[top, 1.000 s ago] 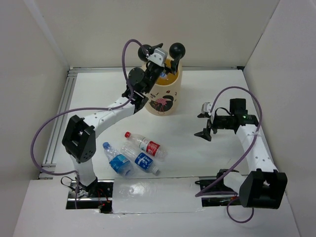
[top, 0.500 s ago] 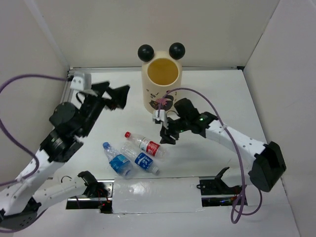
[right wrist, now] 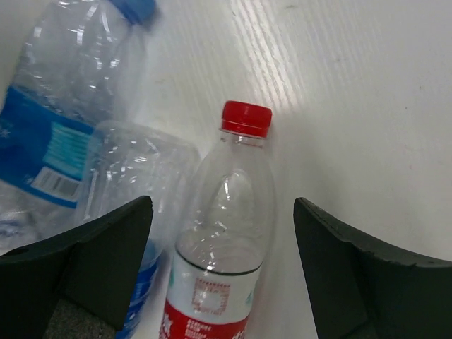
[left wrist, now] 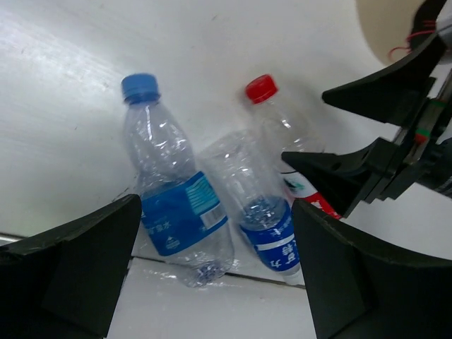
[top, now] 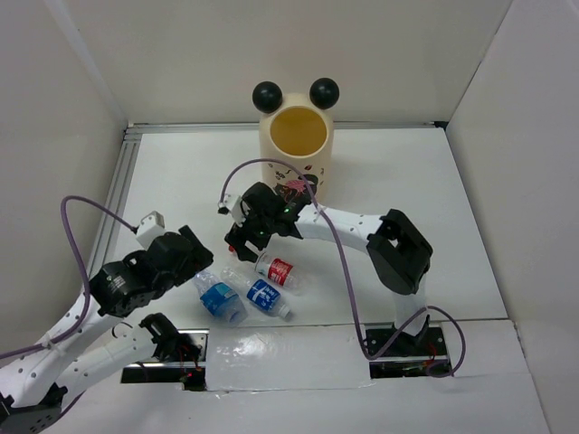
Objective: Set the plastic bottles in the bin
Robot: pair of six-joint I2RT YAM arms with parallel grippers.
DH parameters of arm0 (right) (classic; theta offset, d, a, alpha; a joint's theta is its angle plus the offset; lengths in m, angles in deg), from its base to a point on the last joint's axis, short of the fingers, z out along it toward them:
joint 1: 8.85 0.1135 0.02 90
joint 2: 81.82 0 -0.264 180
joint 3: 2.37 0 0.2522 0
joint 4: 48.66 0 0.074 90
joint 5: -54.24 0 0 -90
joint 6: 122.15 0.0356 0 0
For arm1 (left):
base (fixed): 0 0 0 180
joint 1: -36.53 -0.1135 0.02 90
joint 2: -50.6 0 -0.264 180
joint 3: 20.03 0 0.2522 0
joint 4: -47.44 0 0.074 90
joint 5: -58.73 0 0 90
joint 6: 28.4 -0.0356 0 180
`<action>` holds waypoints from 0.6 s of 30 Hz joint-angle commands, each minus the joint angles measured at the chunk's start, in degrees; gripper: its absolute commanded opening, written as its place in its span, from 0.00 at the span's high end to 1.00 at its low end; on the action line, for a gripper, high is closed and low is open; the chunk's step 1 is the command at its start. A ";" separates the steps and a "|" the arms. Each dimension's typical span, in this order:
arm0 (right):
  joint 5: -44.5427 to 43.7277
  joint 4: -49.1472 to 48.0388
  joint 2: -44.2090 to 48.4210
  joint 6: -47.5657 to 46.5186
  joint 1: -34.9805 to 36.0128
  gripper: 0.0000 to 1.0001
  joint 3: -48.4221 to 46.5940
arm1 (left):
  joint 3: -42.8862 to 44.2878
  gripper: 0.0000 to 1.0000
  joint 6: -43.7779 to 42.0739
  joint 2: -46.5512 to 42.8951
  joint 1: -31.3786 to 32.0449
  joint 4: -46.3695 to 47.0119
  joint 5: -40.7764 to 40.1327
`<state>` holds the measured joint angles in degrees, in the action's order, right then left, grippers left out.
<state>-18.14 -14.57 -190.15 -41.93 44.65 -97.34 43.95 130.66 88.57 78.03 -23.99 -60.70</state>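
Partway at best: three plastic bottles (top: 261,291) lying on the table (top: 407,181) in front of the bin (top: 318,161), none visible inside, right fingers (right wrist: 339,268) apart astride the red-capped bottle (right wrist: 233,212), left fingers (left wrist: 78,261) apart over the blue-label bottles (left wrist: 180,212), nothing gripped.

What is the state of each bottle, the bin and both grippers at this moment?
left gripper: open, holding nothing.
right gripper: open, straddling the red-capped bottle, not gripping it.
red-capped bottle: lying on its side, capped.
blue-capped bottle: lying on its side, capped.
middle bottle: lying between those two.
bin: upright, top open.
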 commanded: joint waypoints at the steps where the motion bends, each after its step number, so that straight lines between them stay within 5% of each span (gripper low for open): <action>1: -4.70 -0.39 -2.67 0.82 0.56 0.12 -1.50 | -2.22 0.00 9.77 -1.58 -0.01 -4.28 0.86; 11: -9.54 1.71 -6.71 -1.56 1.09 0.17 1.05 | -15.84 0.00 16.81 -4.23 -0.01 0.27 5.08; 18: 1.32 10.32 -9.09 -6.03 -0.58 0.64 -3.33 | -19.97 0.00 15.59 -1.24 -0.01 6.59 7.11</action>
<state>-23.08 -11.24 -197.50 -45.30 44.89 -97.56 25.43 145.50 85.80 78.03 -22.42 -54.78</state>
